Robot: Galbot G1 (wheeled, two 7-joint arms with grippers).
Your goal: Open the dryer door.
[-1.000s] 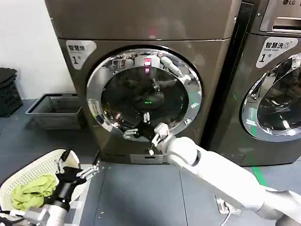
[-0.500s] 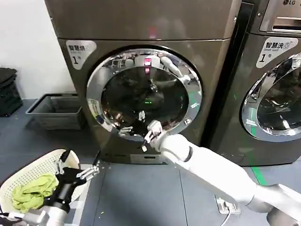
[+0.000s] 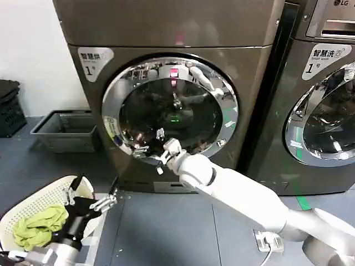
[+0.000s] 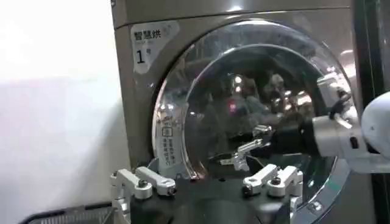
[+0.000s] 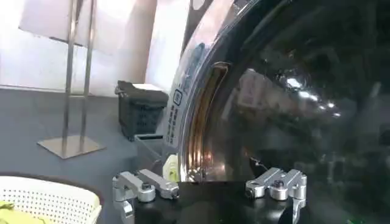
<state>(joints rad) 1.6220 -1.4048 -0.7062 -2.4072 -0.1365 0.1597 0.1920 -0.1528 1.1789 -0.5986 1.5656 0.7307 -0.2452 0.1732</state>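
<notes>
white wall [image 3: 28, 50] on the left, grey floor [image 3: 166, 221], a grey crate [image 3: 66, 130] against it, black basket [image 3: 10, 108] beside.

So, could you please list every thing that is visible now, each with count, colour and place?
Dryer door: one, chrome rim and dark glass, closed, on the front of the bronze-brown machine.
Second machine: one, grey with a chrome-rimmed door, on the robot's right.
Laundry basket: one, white, on the floor at lower left.
Cloth: one, yellow-green, inside the laundry basket.
Crate: one, grey, on the floor by the wall.
Right claw: one, open, at the lower left part of the door rim.
Left claw: one, open, low beside the basket.
</notes>
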